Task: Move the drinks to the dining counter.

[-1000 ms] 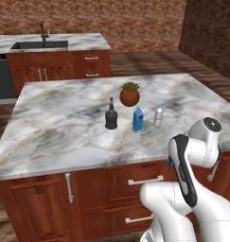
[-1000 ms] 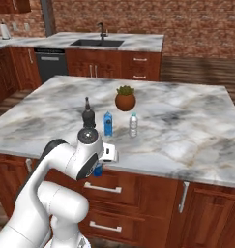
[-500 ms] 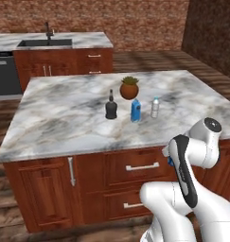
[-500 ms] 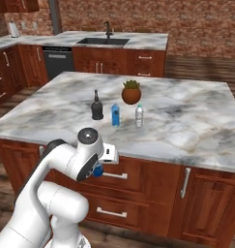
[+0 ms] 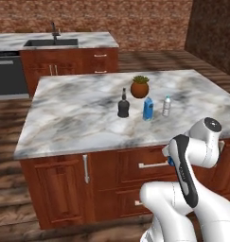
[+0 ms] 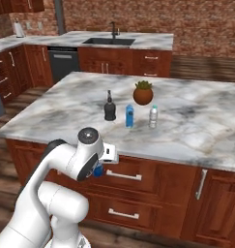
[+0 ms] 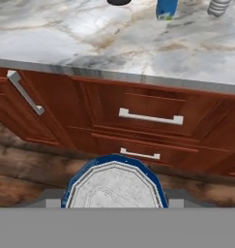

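Closest in: two-finger gripper (image 6: 98, 167) clamped on a round blue-and-white can (image 7: 114, 186), held low in front of reddish-brown wood drawers (image 7: 153, 104).

Just beyond and above the gripper — sinkless marble-topped island (image 5: 69, 113). On it, in a row: squat black narrow-necked bottle (image 5: 123, 107), blue carton with blue top (image 5: 147, 108), clear plastic water bottle (image 5: 166, 106). Behind them, round terracotta pot with green plant (image 5: 140, 87).

Far past the island: long marble kitchen counter (image 5: 12, 41) with black inset sink (image 5: 51, 42) and black faucet (image 5: 54, 30). Can nowhere near it.

Likely risk: carried this low, could clip the island's edge or a drawer handle in transit and slip from the jaws.

Hand view gives the can's lid close up; base views give a mere blue sliver under the hand — plus the far counter.
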Tool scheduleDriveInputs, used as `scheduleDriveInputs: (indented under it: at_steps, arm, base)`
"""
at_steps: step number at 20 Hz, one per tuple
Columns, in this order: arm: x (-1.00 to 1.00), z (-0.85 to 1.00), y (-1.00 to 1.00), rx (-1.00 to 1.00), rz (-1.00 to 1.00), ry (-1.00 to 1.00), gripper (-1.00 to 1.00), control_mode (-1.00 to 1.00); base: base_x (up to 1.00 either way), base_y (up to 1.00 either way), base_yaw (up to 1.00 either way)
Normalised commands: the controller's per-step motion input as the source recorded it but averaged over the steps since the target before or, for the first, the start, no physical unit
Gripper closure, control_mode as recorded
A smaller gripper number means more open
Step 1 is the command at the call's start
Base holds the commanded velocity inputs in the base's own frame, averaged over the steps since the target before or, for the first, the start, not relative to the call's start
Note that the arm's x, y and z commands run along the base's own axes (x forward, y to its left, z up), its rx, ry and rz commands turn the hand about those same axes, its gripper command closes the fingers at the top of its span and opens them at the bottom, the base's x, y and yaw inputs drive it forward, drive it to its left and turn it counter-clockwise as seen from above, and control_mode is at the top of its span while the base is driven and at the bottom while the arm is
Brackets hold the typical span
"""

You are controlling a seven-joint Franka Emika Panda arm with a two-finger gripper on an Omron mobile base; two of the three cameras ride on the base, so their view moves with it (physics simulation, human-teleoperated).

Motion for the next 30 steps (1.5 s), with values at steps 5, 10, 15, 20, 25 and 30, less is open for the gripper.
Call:
scheduleDriveInputs:
  at_steps: [5, 10, 15, 20, 25, 30]
  arm:
    - [0.00, 0.00, 0.00, 0.00, 0.00, 0.00, 1.00, 1.00]
    - [0.00, 0.00, 0.00, 0.00, 0.00, 0.00, 1.00, 1.00]
    - [0.00, 0.00, 0.00, 0.00, 0.00, 0.00, 1.00, 1.00]
    - [0.00, 0.00, 0.00, 0.00, 0.00, 0.00, 1.00, 1.00]
    - [0.00, 0.00, 0.00, 0.00, 0.00, 0.00, 1.00, 1.00]
    - [0.00, 0.00, 0.00, 0.00, 0.00, 0.00, 1.00, 1.00]
  base:
    - [-0.03, 0.66, 0.00]
    - [0.00, 0.72, 0.00]
    - [-0.02, 0.73, 0.00]
    - [-0.02, 0.77, 0.00]
    - [0.00, 0.75, 0.00]
    - [0.00, 0.75, 0.00]
